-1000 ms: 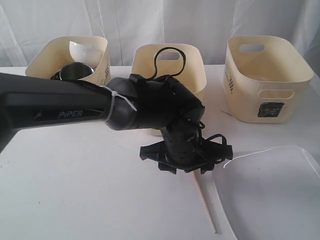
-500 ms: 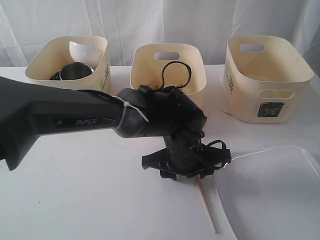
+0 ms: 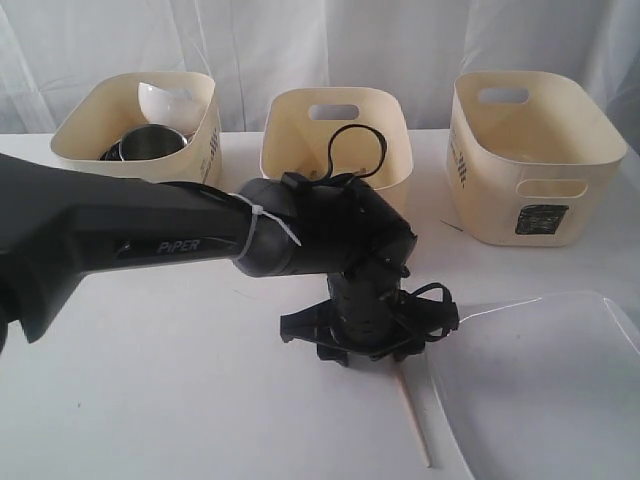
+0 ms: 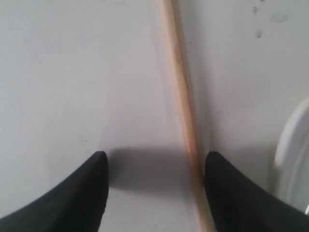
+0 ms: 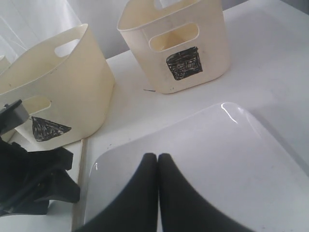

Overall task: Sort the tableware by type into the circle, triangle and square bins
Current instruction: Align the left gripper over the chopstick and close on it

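Leftmost bin [image 3: 205,130]: white bowl [image 3: 165,100] apparently resting on steel bowl [image 3: 152,143].

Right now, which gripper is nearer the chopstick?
Left. The left gripper straddles the chopstick, jaws open either side. The right gripper is shut over the white plate, apart from the chopstick.

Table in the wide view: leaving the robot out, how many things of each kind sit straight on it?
Cream bins: 3 (left, middle, right)
White plate: 1
Wooden chopstick: 1
Total: 5
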